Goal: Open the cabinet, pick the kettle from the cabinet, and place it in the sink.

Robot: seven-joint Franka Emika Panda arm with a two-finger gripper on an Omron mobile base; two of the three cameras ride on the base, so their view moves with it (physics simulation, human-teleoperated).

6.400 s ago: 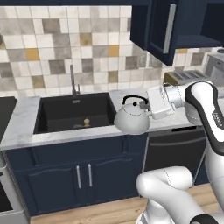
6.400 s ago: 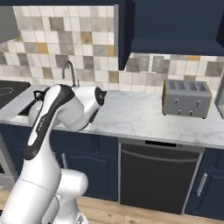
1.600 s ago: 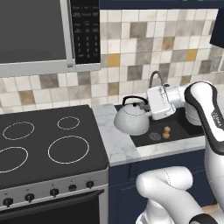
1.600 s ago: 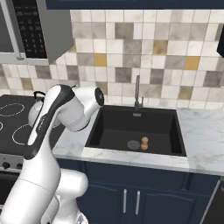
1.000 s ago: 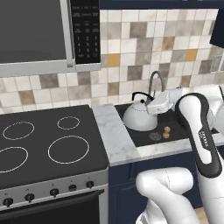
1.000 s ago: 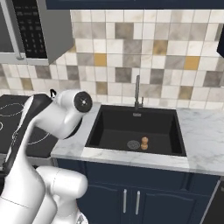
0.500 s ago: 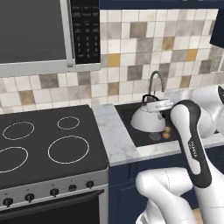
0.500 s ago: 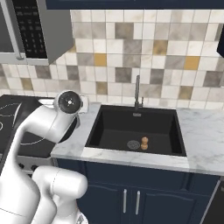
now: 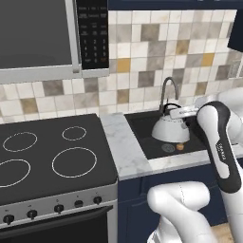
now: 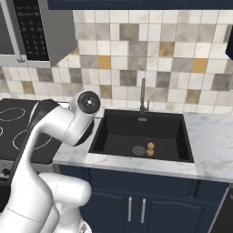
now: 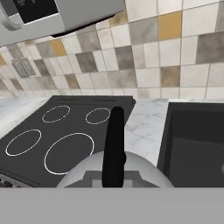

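The silver-white kettle [image 9: 169, 130] hangs in the air short of the black sink [image 9: 142, 124], not yet over it. My gripper [image 9: 182, 112] is shut on the kettle's thin black handle from the right, in front of the gooseneck faucet [image 9: 168, 88]. The hand view looks down along that handle [image 11: 113, 146] to the kettle's dome [image 11: 138, 169], with the sink [image 11: 197, 140] at the right. From the right base view the sink [image 10: 118, 125] lies beyond my bent arm, and the kettle is hidden. A navy cupboard edge [image 9: 236, 28] shows at the top right; its handles are out of view.
A black stovetop [image 9: 47, 156] with white rings lies left of the sink, with a strip of marble counter [image 9: 121, 147] between them. A microwave [image 9: 52, 38] hangs above the stove. A small brown object [image 10: 150, 148] stands by the drain [image 10: 138, 149] in the basin.
The base drove left at first, bringing the stove into view. Since then my arm has swung the kettle rightward toward the sink basin.
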